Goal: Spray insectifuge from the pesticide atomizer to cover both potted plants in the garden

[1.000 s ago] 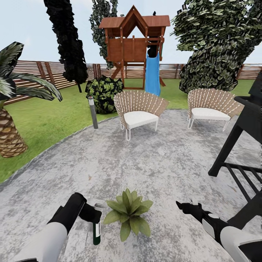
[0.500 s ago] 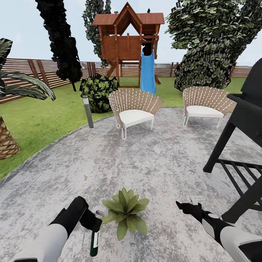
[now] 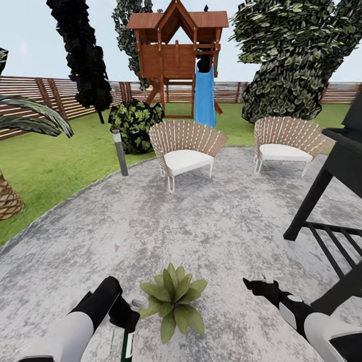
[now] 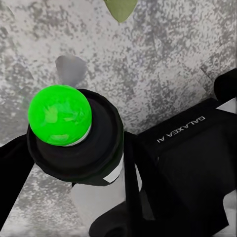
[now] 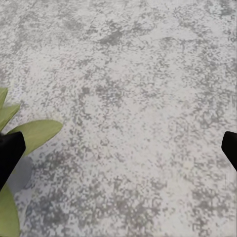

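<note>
The left gripper (image 3: 125, 322) has its jaws closed around the spray bottle (image 3: 126, 346), which hangs downward from them; the wrist view shows the bottle's (image 4: 81, 148) dark body with a bright green ball at its end. Just beside these jaws, on their inner side, a potted plant (image 3: 173, 300) sits on the grey patio (image 3: 211, 221). The right gripper (image 3: 257, 284) hovers on the plant's other side, jaws spread wide and empty, leaf tips (image 5: 34, 136) near one finger
</note>
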